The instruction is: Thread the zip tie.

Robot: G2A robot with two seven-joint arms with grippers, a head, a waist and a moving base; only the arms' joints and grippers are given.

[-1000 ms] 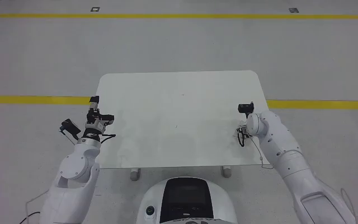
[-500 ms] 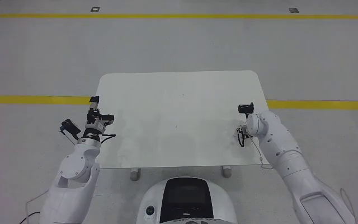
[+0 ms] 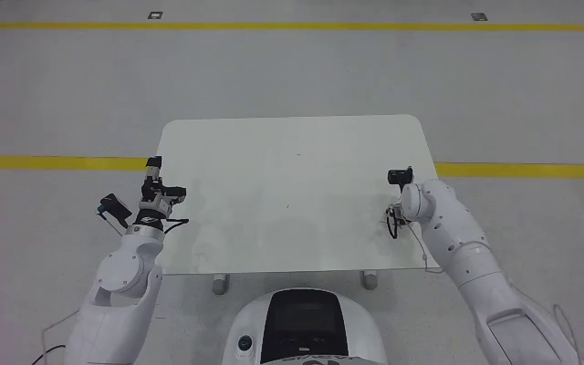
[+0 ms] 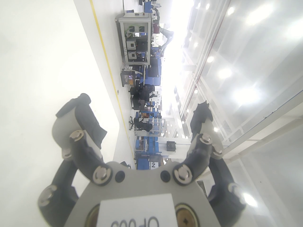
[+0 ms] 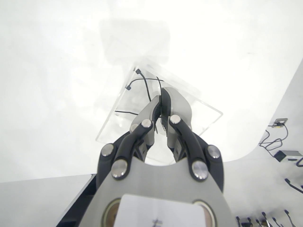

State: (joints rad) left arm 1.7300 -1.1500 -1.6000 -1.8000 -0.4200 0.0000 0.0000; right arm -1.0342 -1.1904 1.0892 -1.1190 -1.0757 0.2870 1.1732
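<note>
Close to the near right corner of the white counter (image 3: 292,182), the right gripper (image 5: 161,95) is clamped shut on a thin black zip tie (image 5: 160,85), which runs out past its fingertips. Its fingertips are down inside a clear square tray (image 5: 208,106) lying flat on the counter by the right edge, with loose zip ties (image 5: 144,85) crossing inside it. A little farther back, at the left edge, the left gripper (image 4: 142,102) is held level, jaws spread wide. Beyond the counter, a yellow line (image 3: 73,162) crosses the floor.
</note>
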